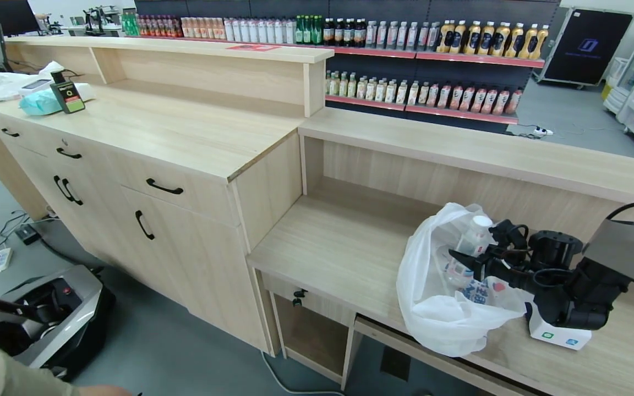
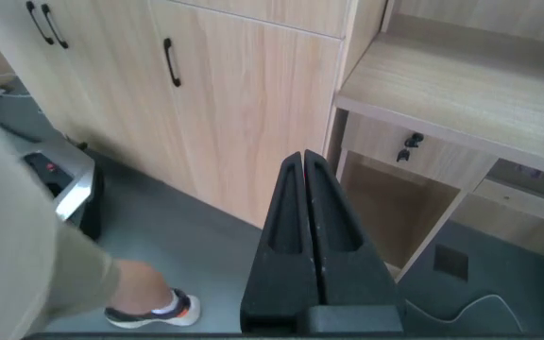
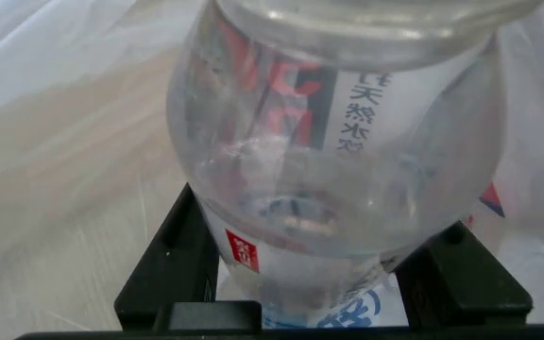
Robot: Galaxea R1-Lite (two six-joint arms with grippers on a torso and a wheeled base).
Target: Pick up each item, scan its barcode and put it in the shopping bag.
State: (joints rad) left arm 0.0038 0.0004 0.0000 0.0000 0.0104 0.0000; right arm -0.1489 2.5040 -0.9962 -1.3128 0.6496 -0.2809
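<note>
R pincer (image 1: 479,250) grasps clear water bottle (image 1: 474,234) inside shopping bag (image 1: 438,313), 4 o'clock on desk (image 1: 339,242); L pincer (image 2: 304,189) clenched, over floor.

Left jaws pressed together; right jaws clamped on bottle (image 3: 348,142).

There's the shopping bag (image 1: 443,308) on the low table (image 1: 339,242), bottle (image 1: 468,247) inside it, small box (image 1: 559,333) just to its right.

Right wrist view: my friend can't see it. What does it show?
A clear bottle is held between two black fingers, very close to the camera. A white plastic bag lies around it, over a wooden counter.
</note>
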